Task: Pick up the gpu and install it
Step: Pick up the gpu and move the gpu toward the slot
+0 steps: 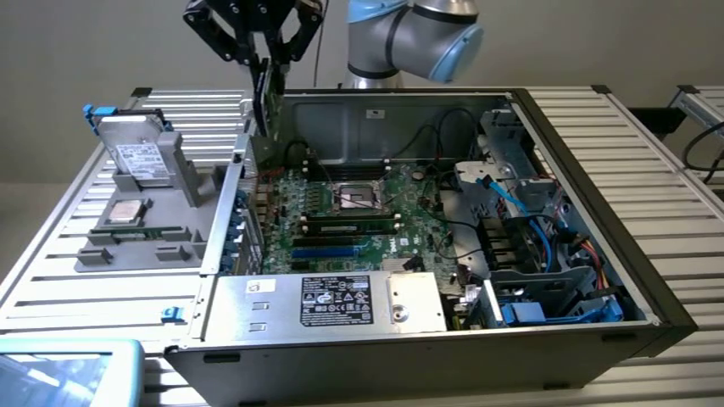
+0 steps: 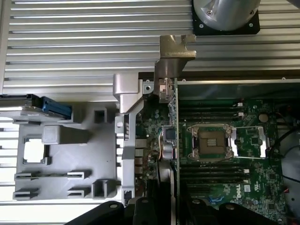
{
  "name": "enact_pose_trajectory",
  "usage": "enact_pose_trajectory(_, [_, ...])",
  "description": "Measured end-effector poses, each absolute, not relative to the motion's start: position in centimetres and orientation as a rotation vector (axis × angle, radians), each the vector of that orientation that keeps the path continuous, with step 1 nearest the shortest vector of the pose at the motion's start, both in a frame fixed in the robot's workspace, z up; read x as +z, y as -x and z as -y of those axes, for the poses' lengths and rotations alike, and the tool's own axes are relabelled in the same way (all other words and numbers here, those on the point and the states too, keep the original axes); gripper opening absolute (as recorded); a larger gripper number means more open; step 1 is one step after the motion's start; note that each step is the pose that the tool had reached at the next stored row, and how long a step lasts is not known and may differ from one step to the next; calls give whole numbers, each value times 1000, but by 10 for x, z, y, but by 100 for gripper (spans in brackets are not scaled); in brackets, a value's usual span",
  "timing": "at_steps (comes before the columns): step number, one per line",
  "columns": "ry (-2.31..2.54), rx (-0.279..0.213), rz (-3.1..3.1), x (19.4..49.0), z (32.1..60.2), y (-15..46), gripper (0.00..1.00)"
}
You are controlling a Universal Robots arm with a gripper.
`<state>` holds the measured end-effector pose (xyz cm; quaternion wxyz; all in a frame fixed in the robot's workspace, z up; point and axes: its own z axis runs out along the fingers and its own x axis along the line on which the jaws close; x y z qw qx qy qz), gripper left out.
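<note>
The gripper (image 1: 268,52) has its jaws clamped on the gpu (image 1: 266,106), holding it upright and edge-on over the open case (image 1: 588,254). The card is above the motherboard (image 1: 351,212), at the side on the exterior view's left, near the slot brackets.

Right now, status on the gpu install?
Tool shut on the gpu, held upright. It hangs above the motherboard, not seated. Nothing seen blocking below.

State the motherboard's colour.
Green. The motherboard shows best in the wrist view, below the gpu the gripper holds.
</note>
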<state>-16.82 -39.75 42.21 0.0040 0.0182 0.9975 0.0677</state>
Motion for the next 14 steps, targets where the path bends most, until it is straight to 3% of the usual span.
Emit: enact_pose_trajectory(14, [-59, 194, -3145, 422, 420, 116, 29])
